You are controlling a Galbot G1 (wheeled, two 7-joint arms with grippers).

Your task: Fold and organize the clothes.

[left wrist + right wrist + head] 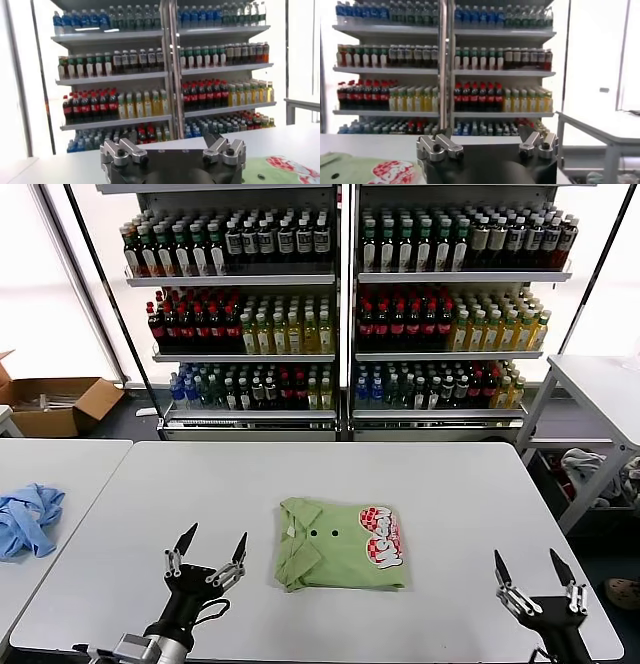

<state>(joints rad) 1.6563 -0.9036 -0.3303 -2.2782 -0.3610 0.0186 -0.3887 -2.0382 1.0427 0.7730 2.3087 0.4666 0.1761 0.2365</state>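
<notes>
The clothes (340, 544), a light green polo shirt, lie folded into a neat rectangle at the middle of the white table (420, 474), collar to the left, two dark buttons showing, red-and-white print on the right side. My left gripper (212, 544) stands open near the table's front, left of the shirt and apart from it, holding nothing. Over the front right corner my right gripper (535, 564) is also open and empty, well clear of the shirt. A corner of the shirt (285, 171) shows in the left wrist view, and its printed part (390, 172) in the right wrist view.
A crumpled light blue garment (28, 519) lies on the neighbouring table at the left. Shelves of bottled drinks (340, 304) stand behind the table. A cardboard box (55, 404) sits on the floor at the far left; another white table (600, 384) is at the right.
</notes>
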